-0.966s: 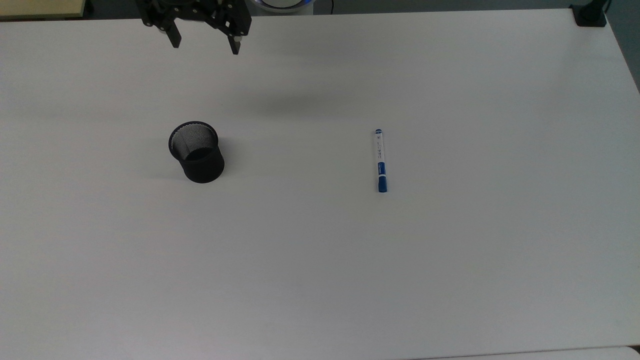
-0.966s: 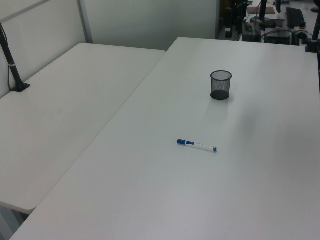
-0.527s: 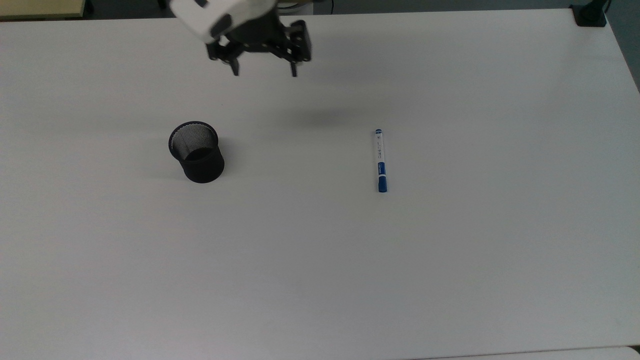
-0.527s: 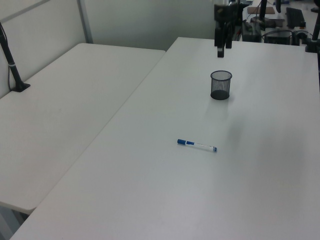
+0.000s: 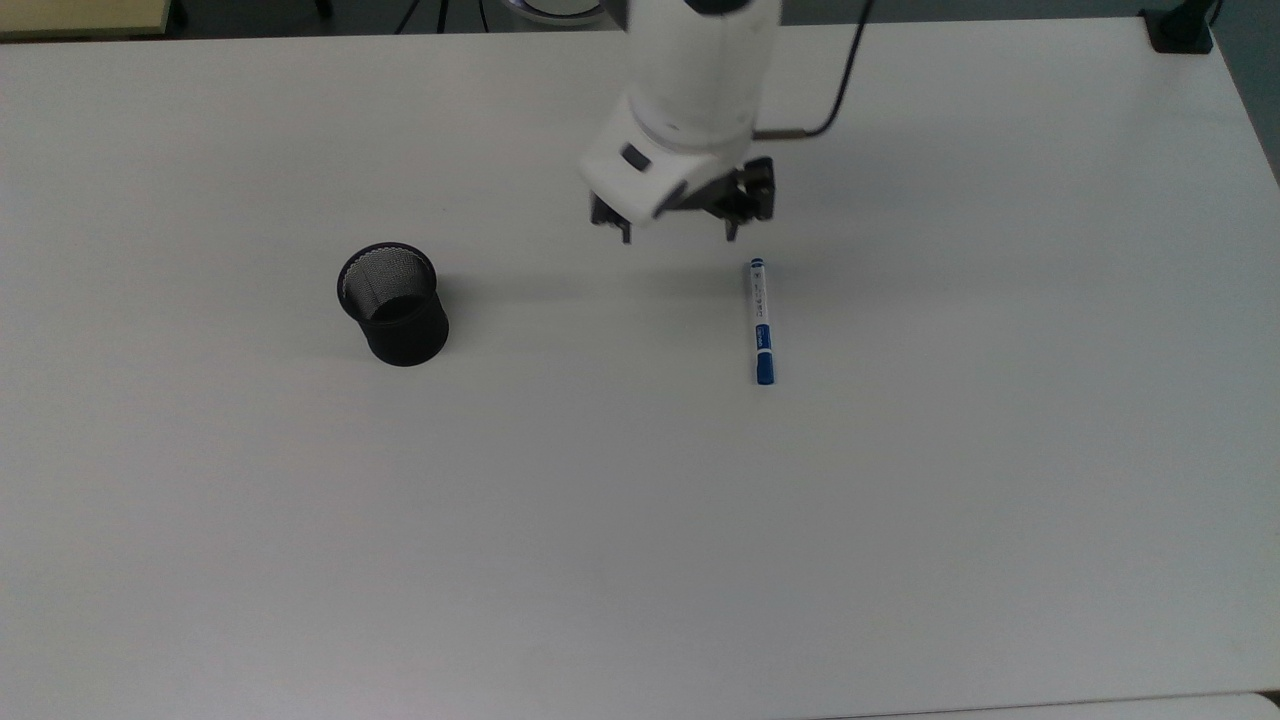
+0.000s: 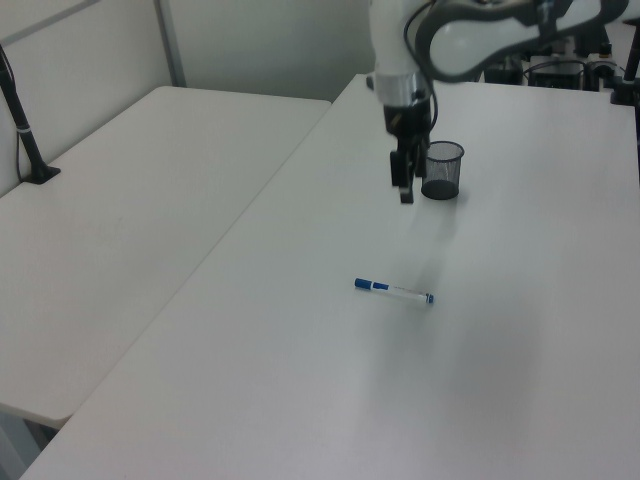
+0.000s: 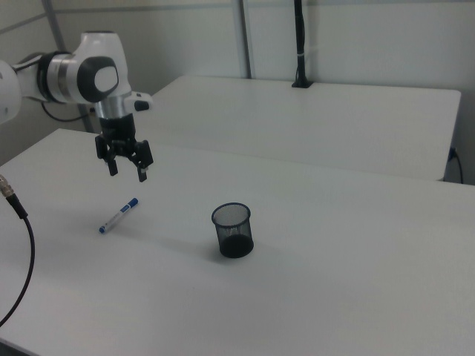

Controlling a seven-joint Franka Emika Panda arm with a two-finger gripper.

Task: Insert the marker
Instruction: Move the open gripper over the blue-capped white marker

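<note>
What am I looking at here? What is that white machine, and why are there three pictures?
The white machine is a robot arm; its black two-fingered gripper hangs open above a white table, holding nothing. Three cameras show the same moment: the top view from above, the left view and right view from two sides. On the table lie a blue-capped marker, flat and untouched, and an upright black mesh cup, standing apart. In the top view, the gripper is close to the marker's upper end.
</note>
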